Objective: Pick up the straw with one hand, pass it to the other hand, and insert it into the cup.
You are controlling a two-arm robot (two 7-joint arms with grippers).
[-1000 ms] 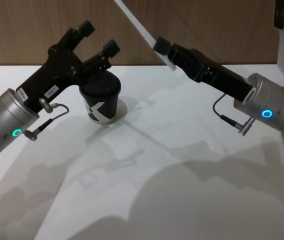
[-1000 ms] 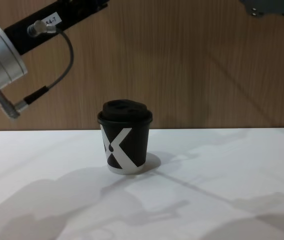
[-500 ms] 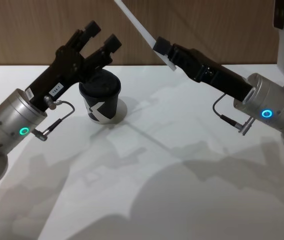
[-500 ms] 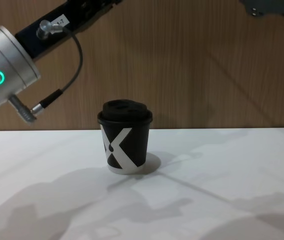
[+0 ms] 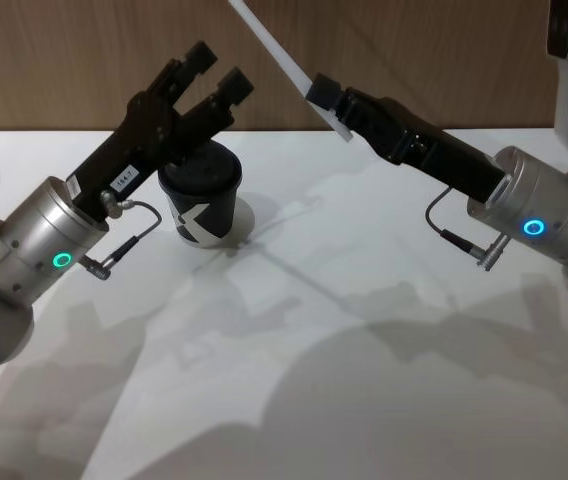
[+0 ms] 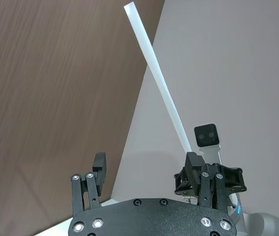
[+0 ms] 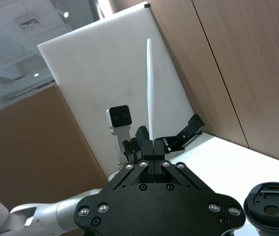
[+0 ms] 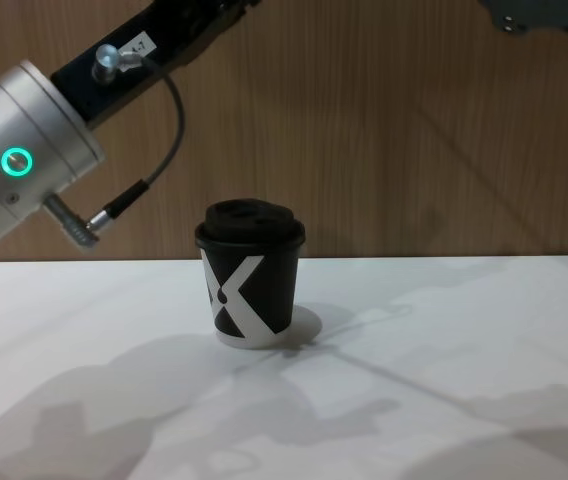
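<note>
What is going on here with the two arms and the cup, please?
The right gripper is shut on the white straw, holding it tilted in the air. The left gripper is raised and open, pointed toward the straw but not touching it, so the handover is not yet made. The black cup stands upright on the table, lid on, no straw in it.

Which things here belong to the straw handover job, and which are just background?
Job: straw, clamped in right gripper; left gripper, open; cup, lid on.
Background: table; wooden wall.
</note>
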